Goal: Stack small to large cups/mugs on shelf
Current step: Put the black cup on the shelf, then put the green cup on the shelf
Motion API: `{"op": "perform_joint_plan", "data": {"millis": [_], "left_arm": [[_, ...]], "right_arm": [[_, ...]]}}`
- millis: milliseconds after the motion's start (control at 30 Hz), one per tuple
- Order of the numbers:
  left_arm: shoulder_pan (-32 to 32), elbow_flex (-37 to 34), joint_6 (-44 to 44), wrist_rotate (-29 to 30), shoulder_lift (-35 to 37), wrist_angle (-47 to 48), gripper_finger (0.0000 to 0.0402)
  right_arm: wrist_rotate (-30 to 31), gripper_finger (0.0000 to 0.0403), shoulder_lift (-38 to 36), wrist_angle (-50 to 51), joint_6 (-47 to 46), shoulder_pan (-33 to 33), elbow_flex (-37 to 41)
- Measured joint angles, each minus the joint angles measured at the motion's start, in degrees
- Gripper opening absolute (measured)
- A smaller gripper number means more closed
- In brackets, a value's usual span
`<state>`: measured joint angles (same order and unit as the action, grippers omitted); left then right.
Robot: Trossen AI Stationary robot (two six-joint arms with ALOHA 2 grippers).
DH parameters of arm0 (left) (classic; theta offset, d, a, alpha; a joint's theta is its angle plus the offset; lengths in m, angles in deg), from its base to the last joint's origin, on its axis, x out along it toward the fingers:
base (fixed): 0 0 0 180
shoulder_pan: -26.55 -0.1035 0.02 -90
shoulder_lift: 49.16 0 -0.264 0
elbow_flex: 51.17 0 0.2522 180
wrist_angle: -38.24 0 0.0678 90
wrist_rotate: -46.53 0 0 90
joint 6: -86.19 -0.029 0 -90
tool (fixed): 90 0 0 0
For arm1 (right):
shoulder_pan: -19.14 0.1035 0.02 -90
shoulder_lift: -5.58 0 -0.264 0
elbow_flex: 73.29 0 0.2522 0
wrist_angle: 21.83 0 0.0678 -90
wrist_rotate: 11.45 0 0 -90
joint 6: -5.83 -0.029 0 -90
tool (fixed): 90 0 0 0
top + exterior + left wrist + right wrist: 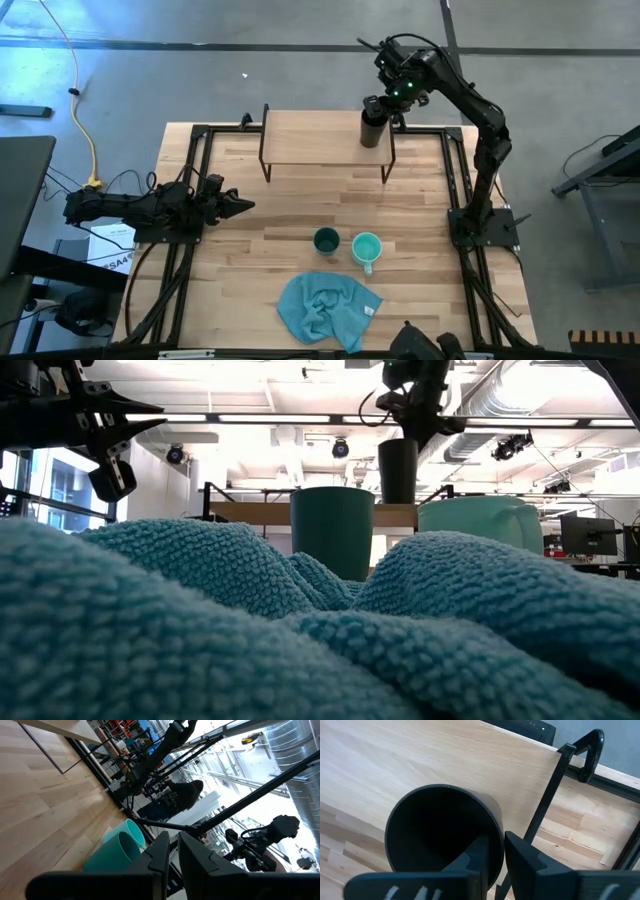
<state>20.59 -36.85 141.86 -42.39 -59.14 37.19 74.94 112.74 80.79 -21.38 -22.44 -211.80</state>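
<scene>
The tall black cup (373, 130) stands upright on the right end of the light-wood shelf (320, 140); it also shows in the low view (397, 470). My right gripper (496, 839) is over it and shut on its rim. The short dark teal cup (326, 240) and the light turquoise handled mug (366, 247) stand side by side on the tabletop in front of the shelf. My left gripper (242, 205) is shut and empty, high over the table's left part. My right gripper holds the black cup's rim (496, 822) on the side nearest the shelf's right end. One finger (475, 855) is inside the cup and the other (520, 860) outside. The fingers come from above, pointing down. The cup is upright, its bottom at the shelf top.
A crumpled blue cloth (325, 308) lies near the table's front edge and fills the bottom of the low view (300, 640). The shelf's thin black legs (545, 810) stand right beside the black cup. A black clamp (587, 750) grips the table's far right edge.
</scene>
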Motion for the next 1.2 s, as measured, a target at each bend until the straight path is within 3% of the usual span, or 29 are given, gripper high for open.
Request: {"op": "perform_joint_plan", "data": {"millis": [933, 1200], "left_arm": [[0.0, 0.0, 0.1, 0.0, 0.0, 0.0, 0.003], [0.0, 0.0, 0.1, 0.0, 0.0, 0.0, 0.003]], "right_arm": [[-1.3, 0.0051, 0.0, -2.4, 1.7, 0.0, -0.1], [-1.5, 0.0051, 0.0, -1.5, 2.2, 0.0, -5.0]]}}
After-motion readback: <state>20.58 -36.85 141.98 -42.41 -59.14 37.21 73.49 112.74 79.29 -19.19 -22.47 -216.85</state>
